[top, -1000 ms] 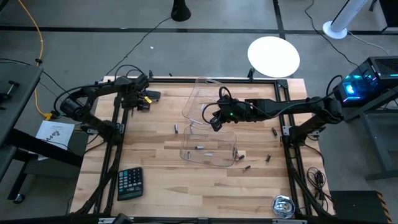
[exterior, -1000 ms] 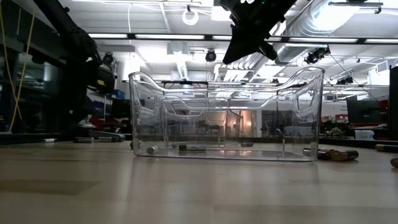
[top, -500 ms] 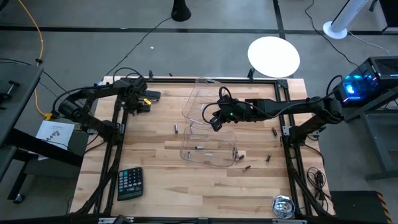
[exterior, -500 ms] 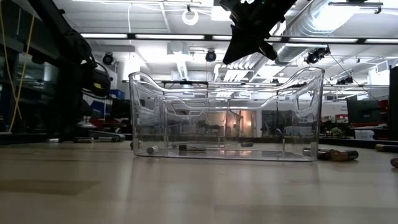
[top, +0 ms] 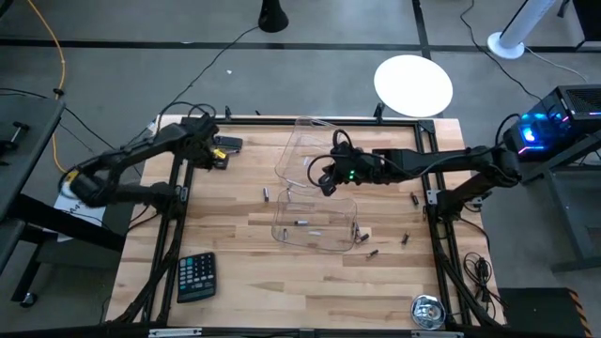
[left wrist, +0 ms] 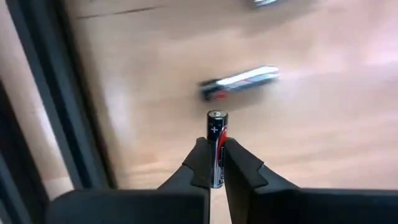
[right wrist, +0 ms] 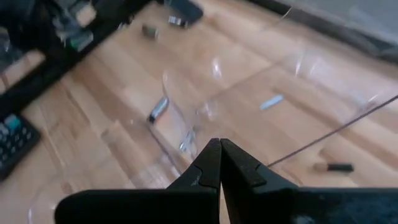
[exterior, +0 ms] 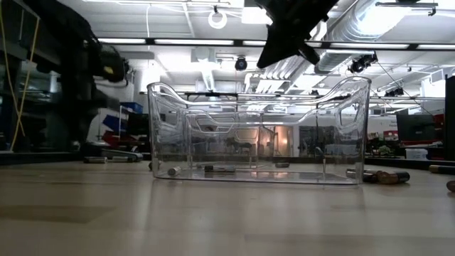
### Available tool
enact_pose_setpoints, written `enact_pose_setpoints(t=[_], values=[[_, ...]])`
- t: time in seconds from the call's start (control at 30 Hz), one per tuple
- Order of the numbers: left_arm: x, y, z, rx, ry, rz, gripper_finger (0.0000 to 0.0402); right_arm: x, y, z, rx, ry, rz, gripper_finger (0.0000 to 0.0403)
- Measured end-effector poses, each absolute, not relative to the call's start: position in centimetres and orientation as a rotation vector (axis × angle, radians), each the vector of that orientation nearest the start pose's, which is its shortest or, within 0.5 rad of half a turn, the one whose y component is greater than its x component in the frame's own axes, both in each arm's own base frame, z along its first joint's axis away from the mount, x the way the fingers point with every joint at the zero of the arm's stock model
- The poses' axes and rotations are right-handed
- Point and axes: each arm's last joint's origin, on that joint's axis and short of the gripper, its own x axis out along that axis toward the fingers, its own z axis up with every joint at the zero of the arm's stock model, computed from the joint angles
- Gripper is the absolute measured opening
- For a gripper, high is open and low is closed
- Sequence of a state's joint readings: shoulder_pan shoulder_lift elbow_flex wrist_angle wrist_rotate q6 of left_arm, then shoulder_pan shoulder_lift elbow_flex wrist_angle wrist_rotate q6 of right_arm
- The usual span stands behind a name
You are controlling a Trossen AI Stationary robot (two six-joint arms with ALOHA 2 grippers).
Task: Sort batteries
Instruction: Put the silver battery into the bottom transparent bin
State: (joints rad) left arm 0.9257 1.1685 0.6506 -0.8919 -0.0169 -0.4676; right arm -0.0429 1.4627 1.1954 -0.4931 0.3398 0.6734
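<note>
One battery [left wrist: 217, 147] stands gripped between the left gripper [left wrist: 212, 163] fingers, near the bench's [top: 244, 272] 10 o'clock corner — two more lie blurred beyond. The right gripper [top: 326, 181], fingers pressed together empty, hovers over two clear trays [top: 315, 223]; one calculator [top: 195, 275] sits at 7 o'clock.

I've got one battery [left wrist: 217, 147], black with a plus mark and a red band, upright and pinched in my left hand [left wrist: 213, 163]. Another battery [left wrist: 239, 82] lies flat on the wood beyond it. From above, one battery [top: 301, 222] lies inside the near tray [top: 282, 218], one [top: 266, 194] left of it, and loose ones [top: 406, 238] scattered right.
</note>
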Motion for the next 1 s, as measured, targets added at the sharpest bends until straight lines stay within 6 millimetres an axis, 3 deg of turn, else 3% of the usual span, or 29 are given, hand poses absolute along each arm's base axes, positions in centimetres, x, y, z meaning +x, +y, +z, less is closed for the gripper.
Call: enact_pose_setpoints(t=[0.27,0.57,0.83,1.0], values=[[12.8,9.7,22.1,-0.914,0.823,0.869,0.0007,29.0,-2.5,32.4,0.487,0.456,-0.679,0.0000],[20.4,4.6,25.1,-0.875,0.452,0.400,0.0006,27.7,-2.5,33.8,0.515,0.397,-0.673,0.0000],[28.6,-1.3,26.5,-0.575,0.630,0.053,0.0009,27.5,-2.5,34.1,0.545,0.378,-0.677,0.0000],[31.7,-2.8,25.3,-0.463,0.781,0.007,0.0053,27.5,-2.5,34.1,0.571,0.376,-0.670,0.0000]])
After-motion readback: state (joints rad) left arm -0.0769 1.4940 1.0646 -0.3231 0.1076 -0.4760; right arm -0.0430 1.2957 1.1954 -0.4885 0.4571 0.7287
